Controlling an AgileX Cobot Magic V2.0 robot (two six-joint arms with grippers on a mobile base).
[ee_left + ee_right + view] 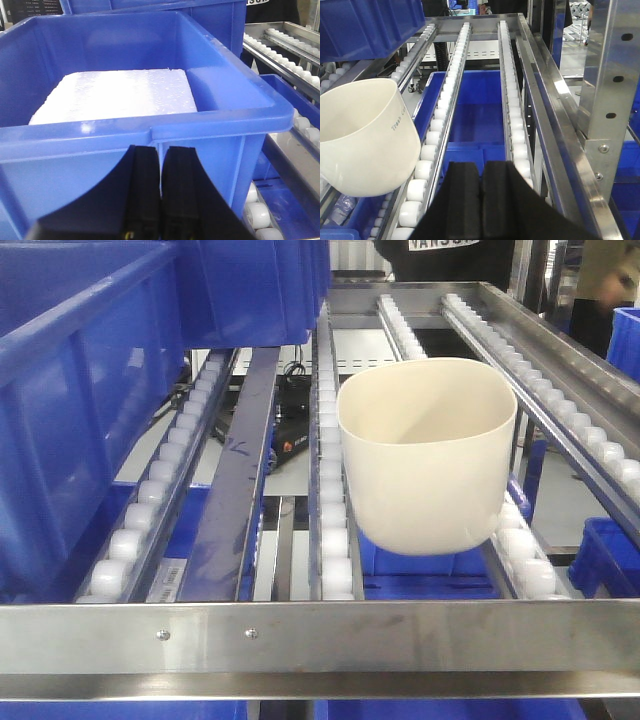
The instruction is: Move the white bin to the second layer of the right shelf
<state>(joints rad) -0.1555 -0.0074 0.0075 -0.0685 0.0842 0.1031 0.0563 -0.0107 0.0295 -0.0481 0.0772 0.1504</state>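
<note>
The white bin [427,453] sits upright on the roller rails of the right shelf second layer [335,530], behind the flat steel front bar [320,638]. It also shows at the left of the right wrist view [362,135], leaning on a roller rail [432,150]. My right gripper [481,172] is shut and empty, to the right of the bin and apart from it, above the gap between rails. My left gripper [161,157] is shut and empty, close against the front wall of a blue crate [100,150].
Large blue crates [90,380] fill the left of the shelf; one holds a white foam slab [117,95]. More blue crates [470,115] lie on the level below. A steel upright [612,85] stands at the right. People stand behind the rack [450,255].
</note>
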